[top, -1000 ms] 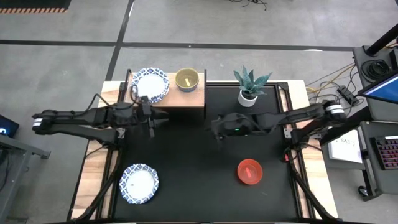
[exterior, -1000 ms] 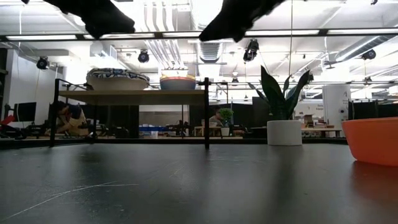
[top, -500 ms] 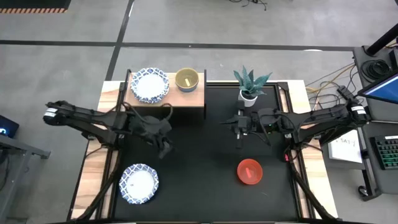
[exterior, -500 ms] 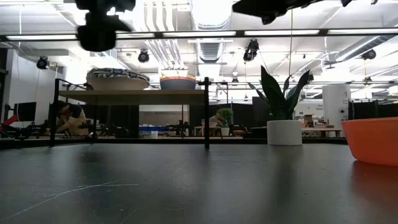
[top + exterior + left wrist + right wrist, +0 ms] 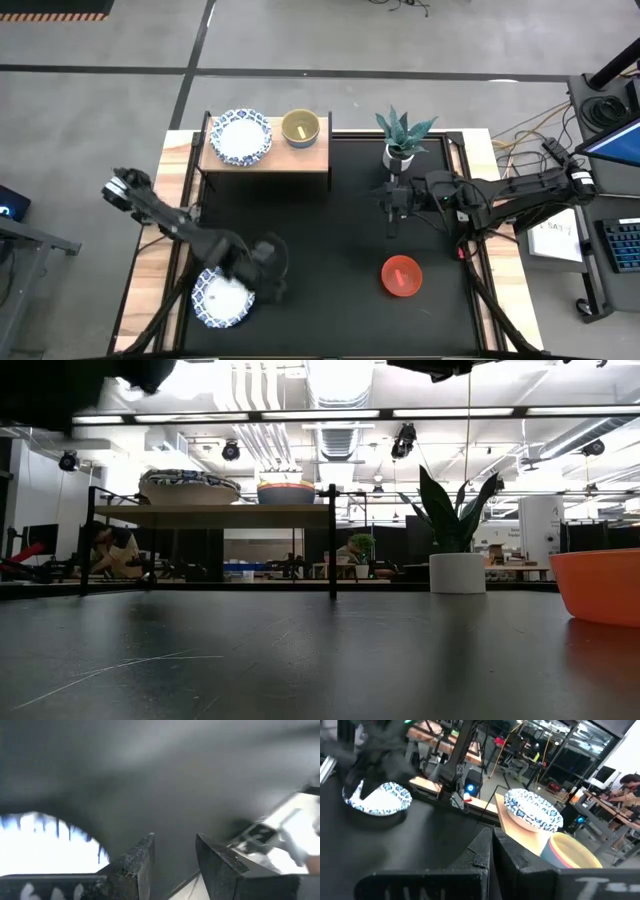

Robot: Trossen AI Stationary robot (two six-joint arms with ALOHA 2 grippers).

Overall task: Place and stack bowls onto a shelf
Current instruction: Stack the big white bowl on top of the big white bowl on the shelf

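The shelf [image 5: 268,158] stands at the table's far left and carries a patterned bowl [image 5: 241,137] and a yellow bowl [image 5: 300,127], which seems nested in other small bowls [image 5: 572,854]. A second patterned bowl [image 5: 222,296] rests on the table near its near left corner. My left gripper [image 5: 270,280] hovers open just right of that bowl [image 5: 45,845] without touching it. A red bowl [image 5: 401,275] sits on the table right of centre. My right gripper [image 5: 390,205] is shut and empty, raised above the table between the plant and the red bowl, fingers [image 5: 492,845] pointing left.
A white pot with a green plant [image 5: 400,140] stands at the far edge, close behind my right gripper. The black table [image 5: 330,250] is bare between the two arms. In the low view the red bowl [image 5: 600,585] fills the right edge.
My left gripper has swung away from the shelf's front toward the near edge and has come down beside the patterned bowl on the table. My right gripper has drawn back a little toward the table's right.
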